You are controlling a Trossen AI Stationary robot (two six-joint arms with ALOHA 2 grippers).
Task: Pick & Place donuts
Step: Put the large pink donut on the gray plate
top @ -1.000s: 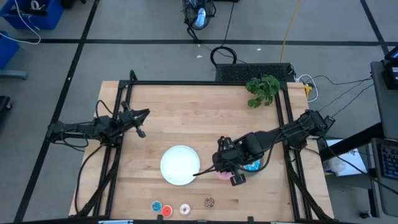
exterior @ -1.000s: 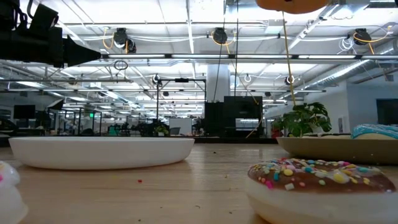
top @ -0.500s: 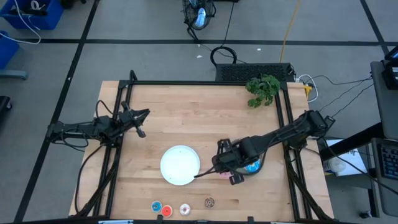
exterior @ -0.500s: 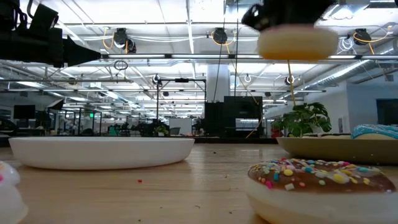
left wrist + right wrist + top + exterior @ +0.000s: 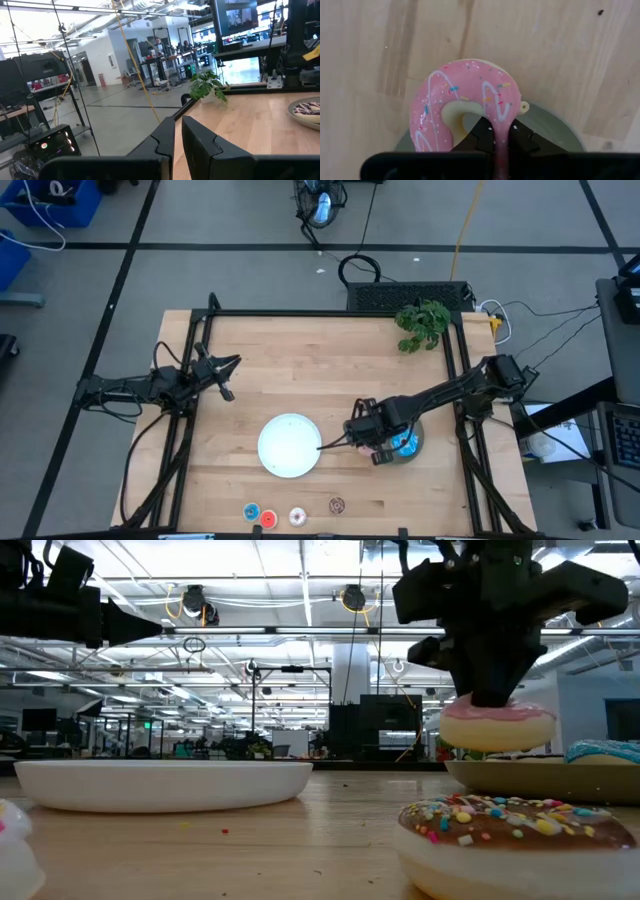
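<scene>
Pink donut (image 5: 465,107), pinched in the right gripper (image 5: 500,141), has dropped to just above the grey plate (image 5: 555,131); release looks near; left gripper (image 5: 178,142) waits slightly open, left of frame.

right gripper (image 5: 372,448) lowered and drawn back, pink donut (image 5: 497,726) now at grey plate (image 5: 545,778) rim

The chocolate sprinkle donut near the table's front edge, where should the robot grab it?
Probably from straight above, pinching one side of the ring: one finger into the hole, one outside. The chocolate sprinkle donut lies flat on the table, hole facing up, with open space around it. The right end effector holds the pink donut the same way.
</scene>
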